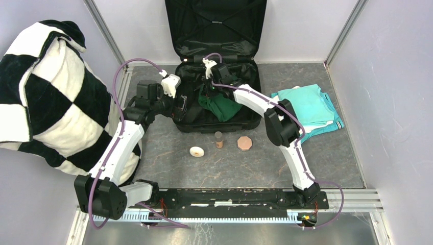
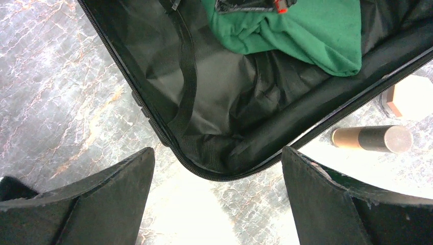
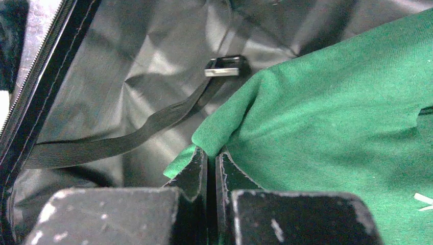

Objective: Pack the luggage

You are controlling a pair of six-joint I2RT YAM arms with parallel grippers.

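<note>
Top external view: the suitcase [image 1: 219, 30] sits open at the far middle of the table [image 1: 168, 171]. Its base lies flat and its lid stands against the back wall, so its long axis runs side to side and the open rim is nearest the arms. A checkered blanket [image 1: 51, 97] is heaped against the left wall, close to the left arm. Folded teal clothes [image 1: 306, 107] lie just right of the case. A green garment [image 1: 220, 106] lies inside the base, toward its near right.

The right gripper [image 3: 211, 158] is inside the case, fingers pressed together and pinching a fold at the garment's edge. A black strap [image 3: 127, 135] with a buckle [image 3: 224, 66] lies on the lining just beside it. The left gripper [image 2: 217, 153] hangs over the case's near left corner, fingers spread wide, holding nothing.

Tabletop in front of the rim is bare save three small things: an octagonal tan block [image 1: 245, 143], a white round piece [image 1: 196, 151] and a little cylinder [image 1: 218, 139].
</note>
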